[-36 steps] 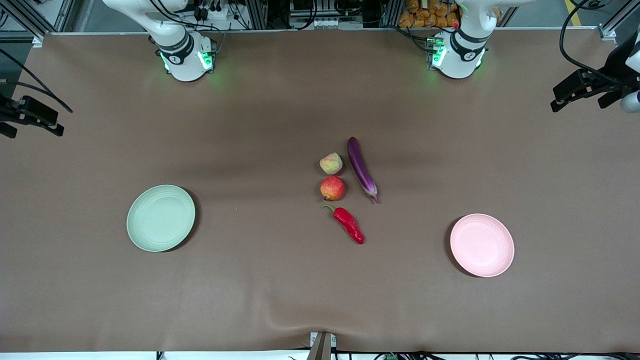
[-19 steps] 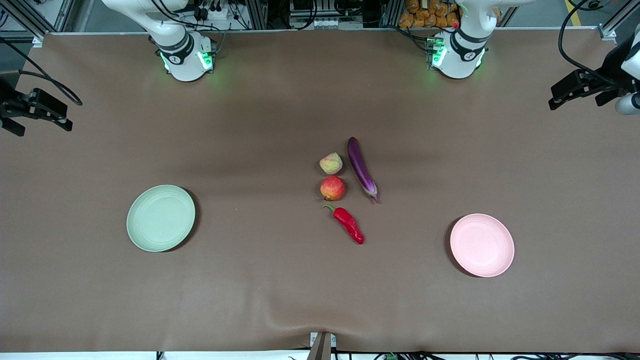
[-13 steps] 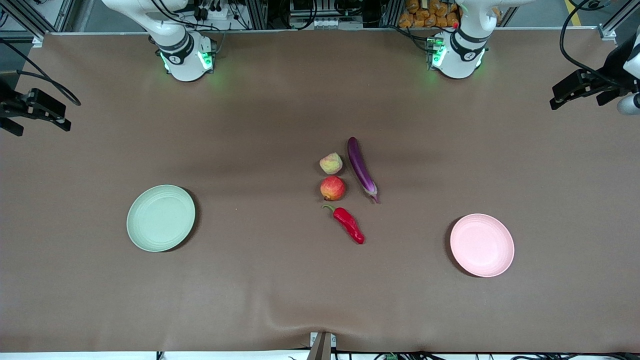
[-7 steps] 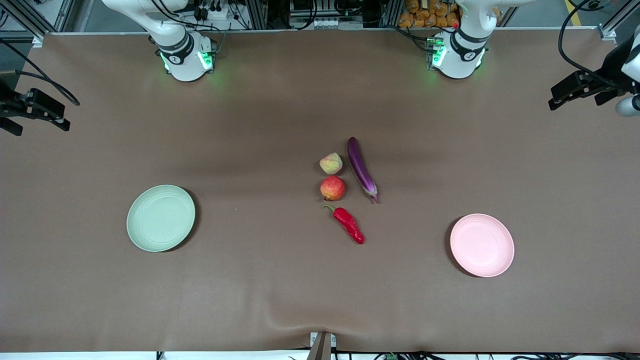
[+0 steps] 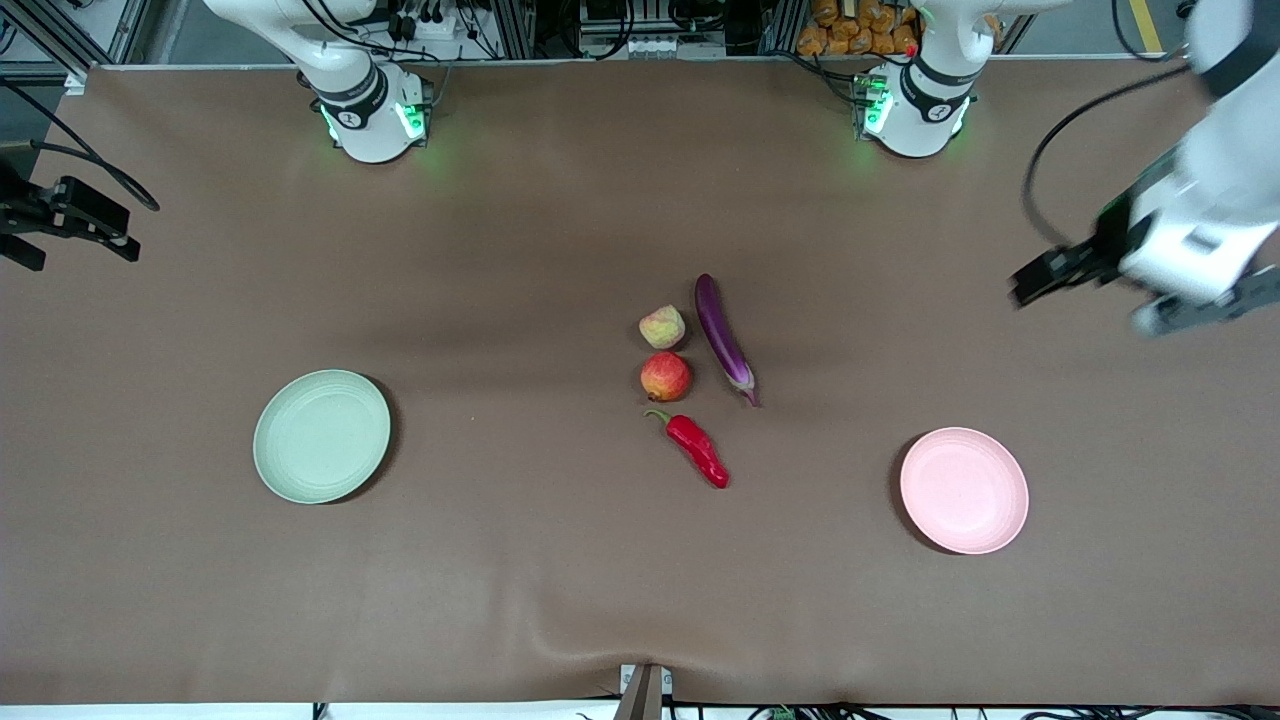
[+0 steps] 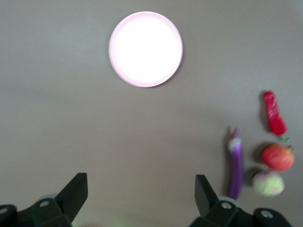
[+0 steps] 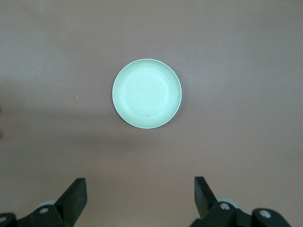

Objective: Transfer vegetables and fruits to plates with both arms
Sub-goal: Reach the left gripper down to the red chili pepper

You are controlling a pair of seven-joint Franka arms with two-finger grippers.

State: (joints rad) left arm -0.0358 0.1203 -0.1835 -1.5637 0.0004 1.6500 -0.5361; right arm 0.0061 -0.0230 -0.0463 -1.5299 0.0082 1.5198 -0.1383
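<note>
Near the table's middle lie a purple eggplant, a pale peach-like fruit, a red round fruit and a red chili. The green plate sits toward the right arm's end, the pink plate toward the left arm's end. Both plates are bare. My left gripper hangs open high over bare table near the pink plate. My right gripper waits open, high at its table end.
The brown table mat has a small wrinkle at its front edge. The two arm bases glow green along the table's edge farthest from the camera.
The left arm has swung in from the table's end, bringing its gripper lower in the front view and closer to the pink plate. The right gripper has stayed put. Nothing on the table moved.
</note>
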